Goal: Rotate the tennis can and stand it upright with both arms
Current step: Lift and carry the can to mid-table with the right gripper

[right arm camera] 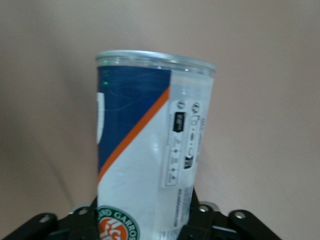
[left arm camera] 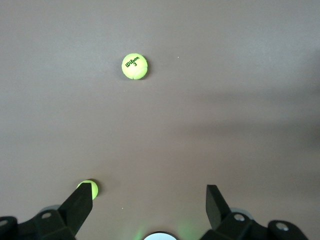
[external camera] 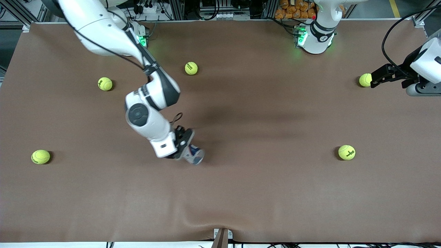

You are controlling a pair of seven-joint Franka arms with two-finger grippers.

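The tennis can point(external camera: 194, 154) is gripped by the right pincer point(external camera: 182, 146) low over the middle of the counter point(external camera: 262, 193). The left pincer point(external camera: 379, 76) is held wide, empty, waiting high above the counter at the left arm's end.

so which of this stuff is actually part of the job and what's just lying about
Part of the job:
- tennis can, held in the right gripper
- left gripper, open, waiting over the left arm's end of the table

Just lying about:
- five tennis balls on the table, such as one and another
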